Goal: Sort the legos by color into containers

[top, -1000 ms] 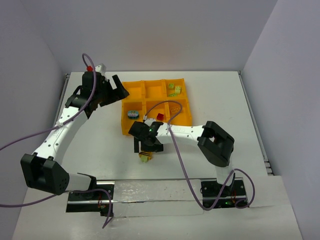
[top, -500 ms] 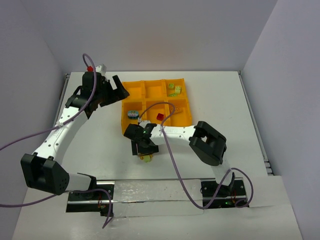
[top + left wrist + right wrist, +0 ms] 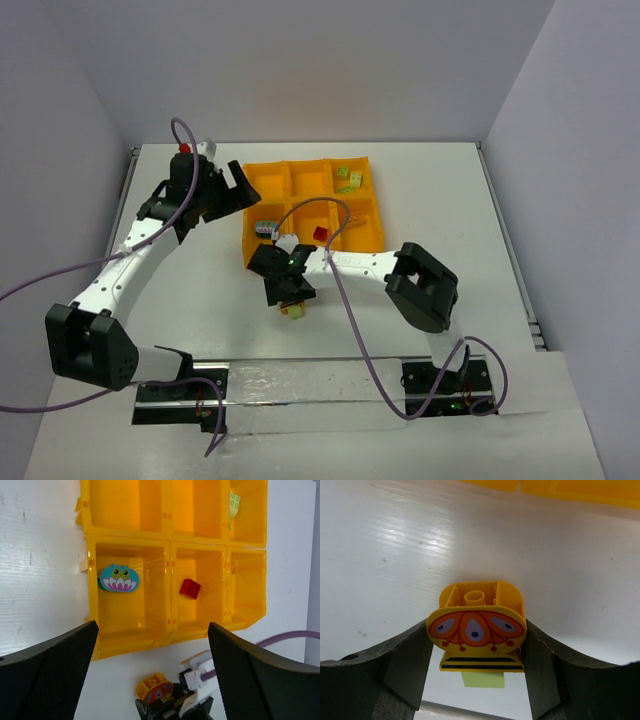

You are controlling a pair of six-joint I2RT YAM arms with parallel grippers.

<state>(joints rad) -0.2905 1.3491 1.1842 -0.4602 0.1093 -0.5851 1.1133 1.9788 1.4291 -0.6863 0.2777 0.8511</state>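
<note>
Quick count from my side: one orange-yellow tray (image 3: 170,540), six wells in it, two rows of three. Bricks: one teal-blue piece (image 3: 119,578), one red brick (image 3: 190,588), some yellow-orange bricks (image 3: 476,605), plus a few lime green bits (image 3: 482,680). The lime green ones (image 3: 348,178) in the tray look like three, but they're tiny, so I can't swear to it. Two arms, two claws: left claw (image 3: 240,185), right claw (image 3: 476,637).

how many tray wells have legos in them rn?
4. Far-right well: lime green bricks. Near-left well: teal piece. Near-middle well: red brick. Near-right well: yellow-orange piece. The rest look empty.
</note>
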